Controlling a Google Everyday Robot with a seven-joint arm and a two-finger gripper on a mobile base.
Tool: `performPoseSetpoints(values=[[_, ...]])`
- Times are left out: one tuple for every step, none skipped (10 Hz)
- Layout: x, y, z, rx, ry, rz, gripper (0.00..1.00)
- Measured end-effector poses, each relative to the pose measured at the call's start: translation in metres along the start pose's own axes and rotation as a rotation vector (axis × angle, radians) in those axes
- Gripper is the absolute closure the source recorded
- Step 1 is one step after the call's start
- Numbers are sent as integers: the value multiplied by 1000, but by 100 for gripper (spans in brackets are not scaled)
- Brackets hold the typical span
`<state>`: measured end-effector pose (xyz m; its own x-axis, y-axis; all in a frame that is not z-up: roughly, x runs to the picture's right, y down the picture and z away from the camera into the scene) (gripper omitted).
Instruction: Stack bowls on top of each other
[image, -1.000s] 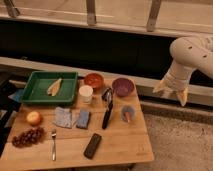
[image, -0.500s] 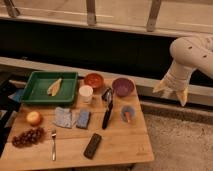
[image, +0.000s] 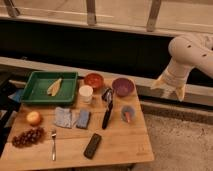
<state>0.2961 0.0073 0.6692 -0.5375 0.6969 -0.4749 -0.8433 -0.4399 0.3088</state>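
Camera view shows us a job that has not begun. The orange-red bowl (image: 93, 80) and the purple bowl (image: 123, 86) sit side by side on the wooden desk (image: 122, 147), near its far edge at about 12 o'clock. The orange-red bowl is on the 9 o'clock side of the purple bowl, close to it but not touching. Neither one sits inside the other, so we think all of the stacking is left to do. The hand (image: 168, 91) hangs off the desk, out at 3 o'clock from the purple bowl, in front of the pale ledge (image: 197, 92) by the wall. Its two fingers point down and are spread apart with nothing between them, so it is released and holds nothing. We guess it must go to one bowl, lift it and set it into the other. The desk is light wood and it is crowded. A white cup (image: 86, 93) stands just at 6 o'clock of the orange-red bowl, and a long black tool (image: 107, 107) lies beside that cup. A small bluish cup (image: 128, 113) stands at 6 o'clock of the purple bowl. A green tray (image: 35, 90) with something pale yellow in it fills the 10 o'clock corner. We also see an apple (image: 34, 118), dark grapes (image: 27, 136), a fork (image: 53, 144), two bluish cloths (image: 72, 118) and a flat black thing (image: 92, 145). The floor (image: 182, 147) at 4 o'clock is grey and speckled. Behind the desk is a dark wall (image: 100, 45) with metal posts (image: 91, 11) on top.
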Motion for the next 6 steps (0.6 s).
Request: performPoseSetpoints(values=[[-5,25,-6,-52,-11,-39,20],[-7,47,-11,-93,-16,-72,20],[-7,79,-18,-148,-13,-122,20],[-6,100,-23,-180,-12,-162,20],[-4,116,-28,-206,-11,-193,20],[-4,116,-28,-205,-12,-194,20]])
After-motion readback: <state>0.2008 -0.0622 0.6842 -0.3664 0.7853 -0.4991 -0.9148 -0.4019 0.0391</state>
